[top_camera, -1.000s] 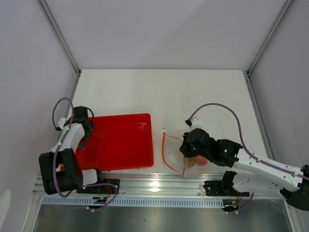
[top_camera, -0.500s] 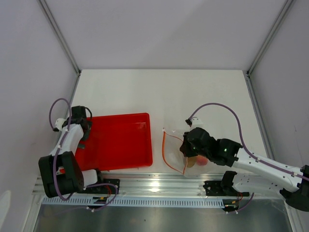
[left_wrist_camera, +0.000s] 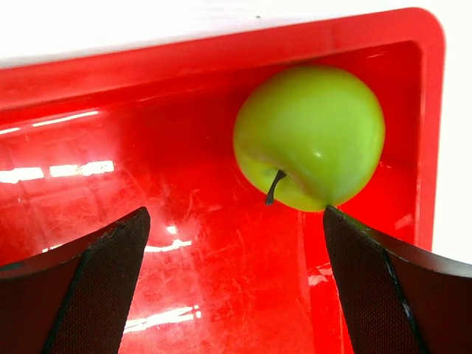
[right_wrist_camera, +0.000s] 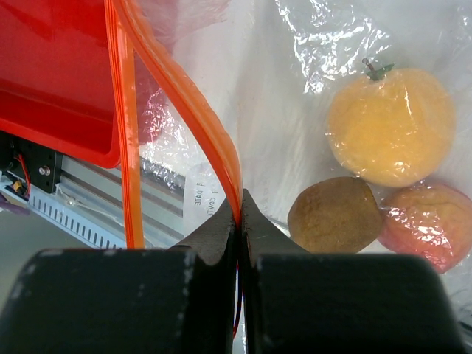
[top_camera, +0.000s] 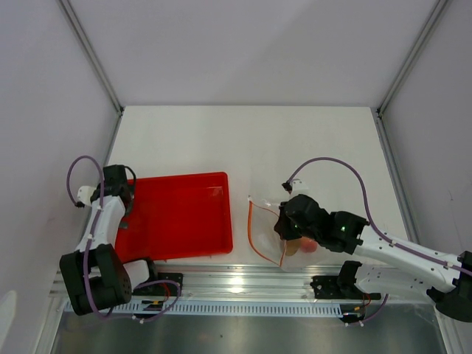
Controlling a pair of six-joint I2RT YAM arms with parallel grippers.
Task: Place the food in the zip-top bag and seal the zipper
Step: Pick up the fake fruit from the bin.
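Observation:
A green apple (left_wrist_camera: 310, 136) lies in a corner of the red tray (left_wrist_camera: 110, 169). My left gripper (left_wrist_camera: 236, 287) is open over the tray floor, the apple just ahead between the finger lines; in the top view it (top_camera: 122, 200) sits at the tray's left end and hides the apple. My right gripper (right_wrist_camera: 240, 206) is shut on the orange zipper (right_wrist_camera: 199, 110) of the clear zip-top bag (right_wrist_camera: 295, 88). Inside the bag lie the yellow-orange fruit (right_wrist_camera: 391, 125), the brown one (right_wrist_camera: 335, 215) and the peach (right_wrist_camera: 428, 225). The bag's mouth (top_camera: 252, 228) gapes toward the tray.
The red tray (top_camera: 184, 214) lies left of the bag, near the front rail (top_camera: 236, 284). Grey walls close in the white table on three sides. My right arm's purple cable (top_camera: 332, 162) loops above the bag.
My left wrist has shifted a little to the left and to the front at the tray's left end. The right gripper and the bag have not moved.

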